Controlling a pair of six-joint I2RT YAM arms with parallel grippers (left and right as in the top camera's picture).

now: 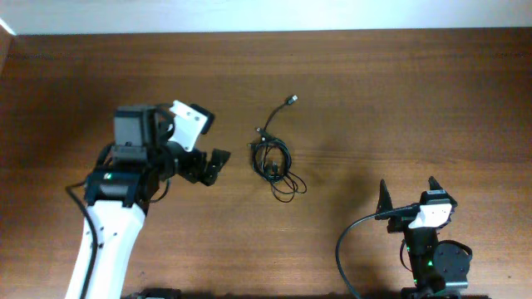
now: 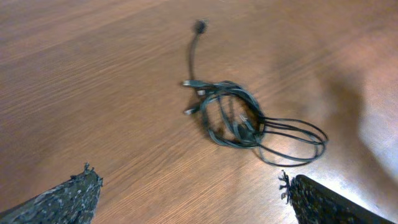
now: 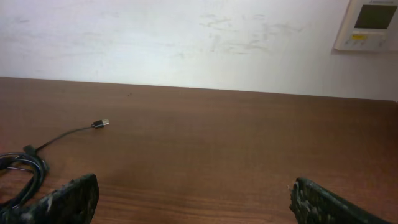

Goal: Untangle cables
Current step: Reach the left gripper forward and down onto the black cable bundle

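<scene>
- We see the left jaws standing wide apart and released. Nothing sits between their two rough black pads (image 2: 65, 200); only bare wood shows in the gap.
- The cables (image 1: 274, 162) (image 2: 233, 118) are thin black flexible cords bunched into a small knot. They lie flat on the brown wooden desk (image 1: 391, 91) just ahead of the left jaws. They touch neither pad and sit roughly in line with the gap, a little toward the right-hand pad.
- One cord leaves the knot, running away from the left jaws, and ends in a small plug (image 2: 199, 26).
- Long thin loops (image 2: 301, 140) trail out of the knot on the right-hand pad's side.
- The right jaws are likewise spread wide and released, gripping nothing, with bare desk between their pads.
- From the right jaws, the cables lie ahead and far to the left, well apart from them. Only the edge of the knot shows at that view's left border, and the single cord with its plug reaches toward the middle.
- From overhead, the knot lies near the left jaws at the end of the white-and-black left arm (image 1: 108, 237). It is well apart from the right jaws on the black right arm (image 1: 432, 249).
- Beyond the right jaws stands a white wall (image 3: 186, 43) with a pale panel (image 3: 370, 23).
</scene>
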